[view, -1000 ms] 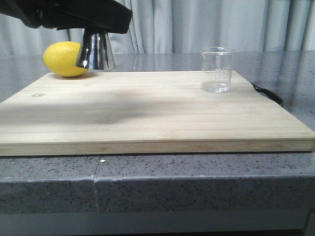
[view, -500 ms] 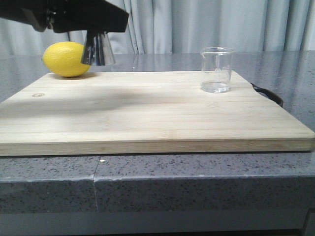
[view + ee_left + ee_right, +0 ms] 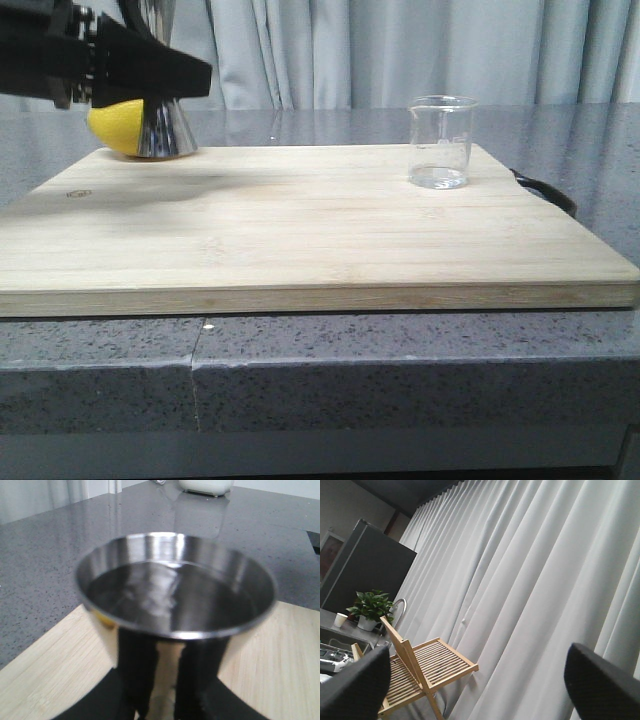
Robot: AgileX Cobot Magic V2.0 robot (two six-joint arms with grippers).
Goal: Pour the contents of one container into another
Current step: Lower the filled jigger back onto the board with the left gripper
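The steel jigger is upright at the board's back left corner, right in front of the lemon. I cannot tell whether its base touches the board. My left gripper is shut on its narrow waist. In the left wrist view the jigger's upper cup fills the frame, with a dark finger on either side of the waist below it. The clear glass beaker stands upright, apart, at the board's back right. My right gripper is open, holds nothing and faces curtains.
A wooden cutting board covers the grey stone counter, with a dark handle at its right edge. Curtains hang behind. The right wrist view shows a folding wooden chair and a potted plant.
My left gripper has carried the jigger down and to the left, from the right of the lemon to in front of it. The beaker has not moved.
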